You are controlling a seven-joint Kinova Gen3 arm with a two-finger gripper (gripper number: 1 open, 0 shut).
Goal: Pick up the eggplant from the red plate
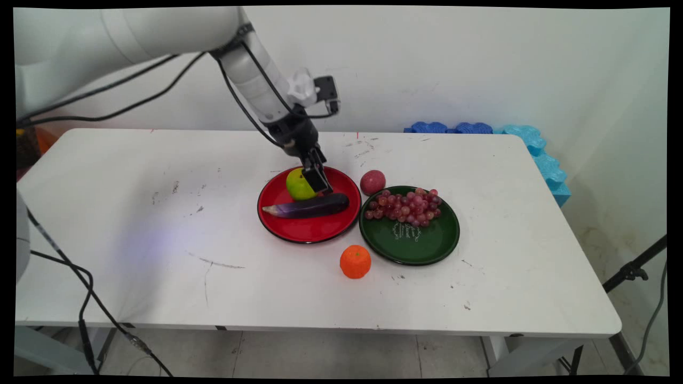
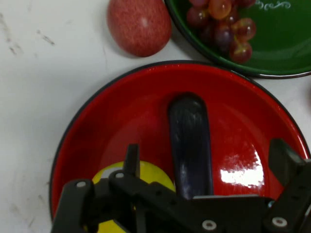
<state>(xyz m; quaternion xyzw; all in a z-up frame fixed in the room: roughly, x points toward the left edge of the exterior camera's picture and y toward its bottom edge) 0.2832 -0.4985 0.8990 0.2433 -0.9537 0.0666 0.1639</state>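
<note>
Two spread fingers of my gripper point(image 2: 204, 170) straddle the eggplant point(image 2: 190, 141) on the red plate point(image 2: 116, 111); smooth, probably slippery, so I grip mid-body.

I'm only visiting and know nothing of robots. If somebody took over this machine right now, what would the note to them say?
Pincer: open and holding nothing, low over the red plate.
In the hand view its fingers stand either side of the eggplant. One finger is right by the green apple; whether it touches cannot be told.
Eggplant and green apple both lie on the red plate.
Grapes lie on the green plate, to the right of the red one.
A red speckled fruit sits on the table behind the two plates, and an orange in front of them.
</note>
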